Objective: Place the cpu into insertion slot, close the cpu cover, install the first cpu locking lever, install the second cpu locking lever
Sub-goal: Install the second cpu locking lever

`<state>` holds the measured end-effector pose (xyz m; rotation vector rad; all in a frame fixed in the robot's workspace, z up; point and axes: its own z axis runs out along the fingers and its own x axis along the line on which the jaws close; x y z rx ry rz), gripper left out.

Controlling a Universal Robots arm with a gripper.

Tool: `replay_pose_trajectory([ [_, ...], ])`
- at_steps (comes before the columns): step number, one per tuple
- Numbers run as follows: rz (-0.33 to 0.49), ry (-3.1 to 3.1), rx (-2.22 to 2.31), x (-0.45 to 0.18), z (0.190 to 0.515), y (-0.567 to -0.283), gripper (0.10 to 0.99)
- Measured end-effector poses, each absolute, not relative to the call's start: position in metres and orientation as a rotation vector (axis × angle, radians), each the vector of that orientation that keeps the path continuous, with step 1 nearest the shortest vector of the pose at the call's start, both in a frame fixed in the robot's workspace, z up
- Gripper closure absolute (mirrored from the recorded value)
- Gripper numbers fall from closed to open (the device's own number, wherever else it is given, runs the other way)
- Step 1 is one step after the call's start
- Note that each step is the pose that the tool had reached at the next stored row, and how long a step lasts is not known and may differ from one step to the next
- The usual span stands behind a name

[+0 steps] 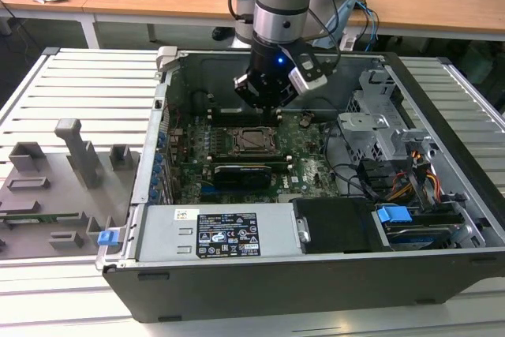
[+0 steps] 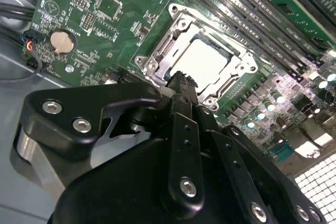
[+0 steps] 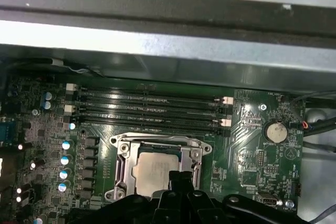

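Note:
My gripper point(image 1: 264, 104) hangs inside the open computer case, just above the far edge of the insertion slot point(image 1: 254, 140). Its black fingertips are pressed together with nothing between them, and in both wrist views they overlap one edge of the socket, gripper point(image 2: 181, 77), gripper point(image 3: 180, 174). The cpu point(image 2: 207, 61) lies flat in the slot with its silver face up, cpu point(image 3: 151, 169). The cpu cover point(image 2: 169, 39), a metal frame, lies down around the chip, cpu cover point(image 3: 123, 156). I cannot make out how the locking levers stand.
Long memory slots point(image 3: 147, 106) run beside the socket, and a coin cell point(image 3: 274, 131) sits on the green board. A black card point(image 1: 241, 173), the power supply point(image 1: 217, 234), a drive cage point(image 1: 379, 128) and cables point(image 1: 410, 179) crowd the case. A grey fixture plate point(image 1: 55, 187) lies at the exterior view's left.

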<state>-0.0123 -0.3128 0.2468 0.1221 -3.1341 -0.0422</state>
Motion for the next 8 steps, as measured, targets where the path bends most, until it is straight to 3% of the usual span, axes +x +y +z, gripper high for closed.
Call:
replay_pose_trajectory([
  [8,-0.042,-3.134,0.122,-0.0123,0.2468,-0.3237,0.980],
])
